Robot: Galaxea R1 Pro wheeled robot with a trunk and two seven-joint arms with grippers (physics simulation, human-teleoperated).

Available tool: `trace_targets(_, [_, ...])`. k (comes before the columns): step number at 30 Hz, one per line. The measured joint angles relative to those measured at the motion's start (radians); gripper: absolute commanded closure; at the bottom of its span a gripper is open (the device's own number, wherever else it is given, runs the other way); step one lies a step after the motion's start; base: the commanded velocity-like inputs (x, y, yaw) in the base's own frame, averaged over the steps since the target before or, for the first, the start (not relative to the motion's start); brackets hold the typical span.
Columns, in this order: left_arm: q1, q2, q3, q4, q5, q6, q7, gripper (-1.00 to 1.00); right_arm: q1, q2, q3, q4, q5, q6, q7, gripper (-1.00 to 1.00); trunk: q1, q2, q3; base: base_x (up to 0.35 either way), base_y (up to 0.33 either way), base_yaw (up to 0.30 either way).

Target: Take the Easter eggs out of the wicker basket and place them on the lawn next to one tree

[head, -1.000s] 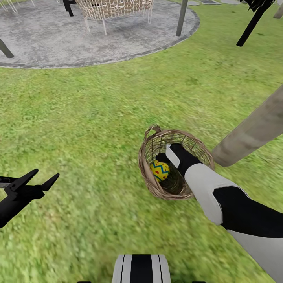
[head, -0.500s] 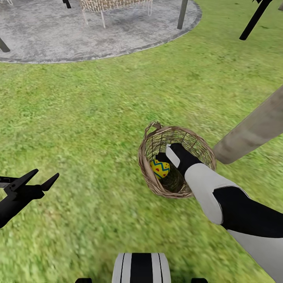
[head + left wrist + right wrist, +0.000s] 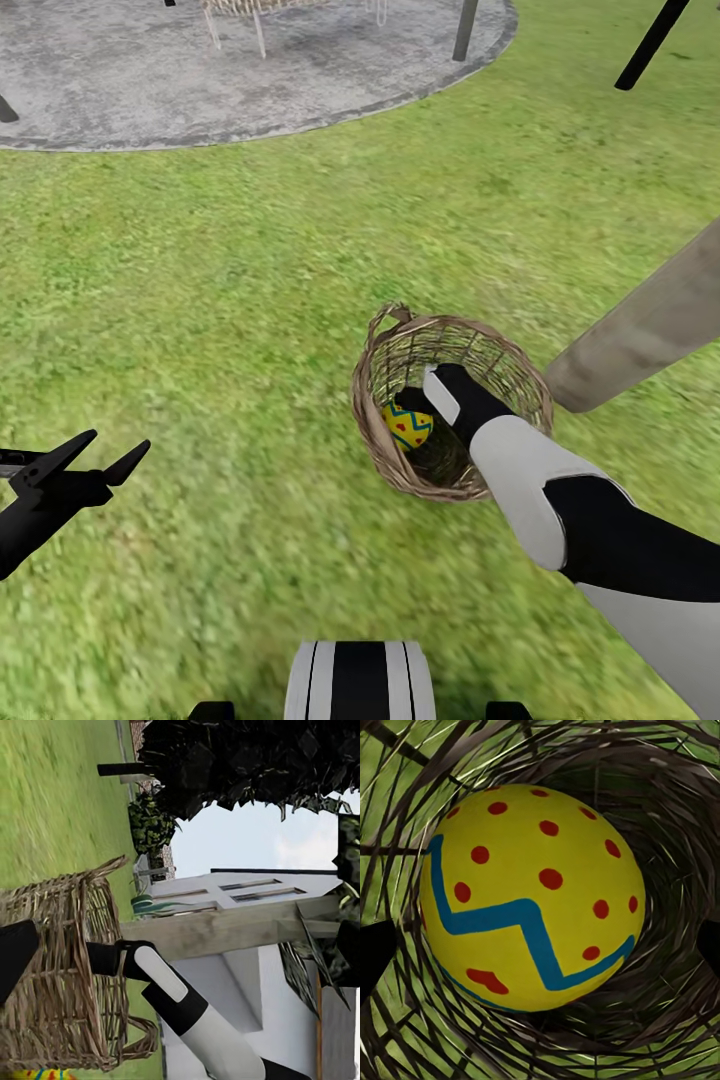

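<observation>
The wicker basket (image 3: 385,455) stands on the lawn (image 3: 250,300), close to a tree (image 3: 650,325) trunk on its right. One Easter egg (image 3: 407,426), yellow with a blue zigzag and red dots, lies inside it. My right gripper (image 3: 413,402) reaches down into the basket just above the egg. In the right wrist view the egg (image 3: 532,896) sits between the dark fingertips (image 3: 375,956), which stand wide apart and clear of it. My left gripper (image 3: 122,440) hangs open and empty over the grass at the left. The left wrist view shows the basket (image 3: 60,975) from the side.
A grey round patio (image 3: 150,90) with chair legs and a post lies beyond the grass at the top. Another dark trunk (image 3: 650,45) leans at the top right. Open grass stretches to the left of the basket. The white house (image 3: 247,990) shows behind the trunk.
The head camera has tipped a little, so patio and basket sit slightly higher in the picture. Both arms hold the same pose, and the egg has not moved in the basket.
</observation>
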Motion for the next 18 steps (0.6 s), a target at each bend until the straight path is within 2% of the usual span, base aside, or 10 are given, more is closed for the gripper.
trace_targets(13, [0.000,-0.003,-0.001,0.000,-0.001,0.000,0.000,-1.00,0.000,0.000,-0.001,-0.002,0.001,0.000,0.003,-1.00,0.002,-0.001,-0.019,0.000,0.000,0.000])
trace_targets(18, [0.000,-0.003,-0.001,0.000,-0.001,0.000,0.000,-1.00,0.000,-0.002,-0.001,-0.002,0.002,0.000,0.016,-1.00,0.005,-0.002,-0.039,0.000,0.000,0.000])
